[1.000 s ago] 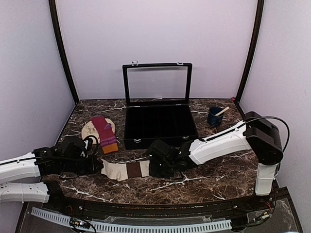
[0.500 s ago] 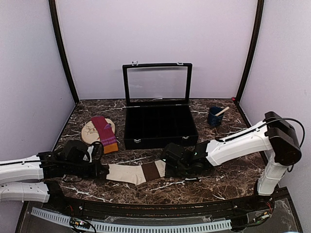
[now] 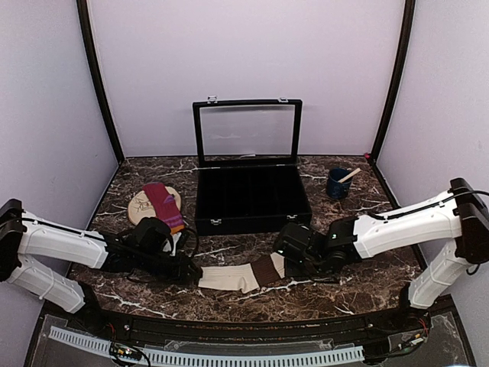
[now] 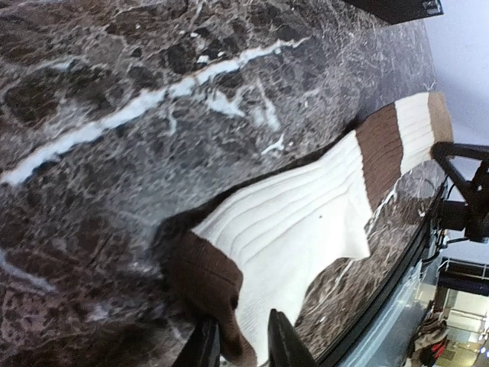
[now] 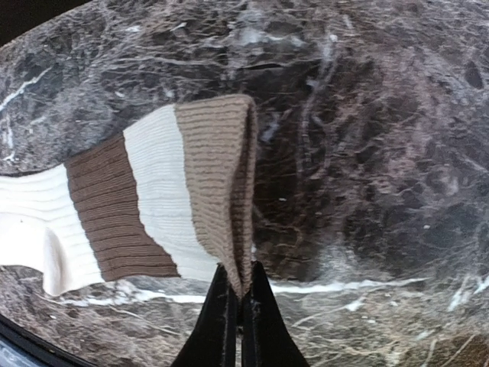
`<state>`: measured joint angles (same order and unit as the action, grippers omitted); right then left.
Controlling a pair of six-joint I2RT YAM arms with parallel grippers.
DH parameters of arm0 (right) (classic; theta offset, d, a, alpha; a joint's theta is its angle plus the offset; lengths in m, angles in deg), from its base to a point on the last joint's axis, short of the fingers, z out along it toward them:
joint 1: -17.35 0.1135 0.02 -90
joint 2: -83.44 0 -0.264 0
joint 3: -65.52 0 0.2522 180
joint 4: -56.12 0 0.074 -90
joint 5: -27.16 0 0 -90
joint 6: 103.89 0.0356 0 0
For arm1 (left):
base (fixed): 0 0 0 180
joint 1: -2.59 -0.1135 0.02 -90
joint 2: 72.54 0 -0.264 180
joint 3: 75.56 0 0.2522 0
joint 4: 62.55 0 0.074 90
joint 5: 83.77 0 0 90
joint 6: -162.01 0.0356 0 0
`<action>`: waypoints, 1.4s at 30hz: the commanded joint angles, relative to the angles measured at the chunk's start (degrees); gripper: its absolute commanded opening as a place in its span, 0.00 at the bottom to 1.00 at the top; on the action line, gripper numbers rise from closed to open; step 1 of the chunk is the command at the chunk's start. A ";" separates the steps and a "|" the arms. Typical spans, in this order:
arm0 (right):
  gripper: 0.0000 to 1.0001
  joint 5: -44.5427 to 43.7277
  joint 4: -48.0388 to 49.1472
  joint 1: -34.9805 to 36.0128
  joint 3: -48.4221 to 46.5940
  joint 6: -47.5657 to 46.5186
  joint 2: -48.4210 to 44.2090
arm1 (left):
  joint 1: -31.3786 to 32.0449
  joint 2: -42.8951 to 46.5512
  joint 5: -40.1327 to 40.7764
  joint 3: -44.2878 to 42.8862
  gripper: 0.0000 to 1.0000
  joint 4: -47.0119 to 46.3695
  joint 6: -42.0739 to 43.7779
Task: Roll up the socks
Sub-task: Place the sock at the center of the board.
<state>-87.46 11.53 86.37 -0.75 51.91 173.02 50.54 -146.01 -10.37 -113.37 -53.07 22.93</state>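
Note:
The cream-beige sock (image 3: 237,276) with brown patches lies stretched out flat on the marble near the front. My left gripper (image 3: 192,273) is slightly open at its brown toe end (image 4: 210,287). My right gripper (image 3: 284,265) is shut on its tan cuff (image 5: 221,183); the fingers (image 5: 218,321) pinch the cuff edge. The maroon-purple sock (image 3: 164,206) with an orange end lies on the tan oval mat (image 3: 141,205) at the back left; my left arm hides part of the orange end.
An open black compartment case (image 3: 250,197) with its lid up stands at the centre back. A dark blue cup (image 3: 338,183) with a wooden stick stands at the back right. The table's front edge (image 3: 244,317) runs just below the sock.
Both grippers have moved to the right with the cream sock between them. The sock is pulled out longer and lies nearer the middle of the front edge.

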 commanded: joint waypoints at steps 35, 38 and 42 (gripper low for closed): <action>0.00 -4.01 -18.11 10.38 -35.21 -8.07 20.16 | 2.59 15.28 2.41 7.98 0.31 -2.23 -1.68; 0.00 -3.83 -20.03 12.24 -40.31 -7.81 24.27 | 2.59 15.46 1.40 8.51 0.27 -2.65 -0.90; 0.00 -2.54 -20.77 13.98 -44.93 -7.62 28.31 | 2.59 15.54 0.50 8.74 0.25 -2.43 0.23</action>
<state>-90.58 -6.30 98.65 -41.60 43.65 198.64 52.76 -131.46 -8.21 -105.64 -55.47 21.03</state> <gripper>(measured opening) 0.014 0.255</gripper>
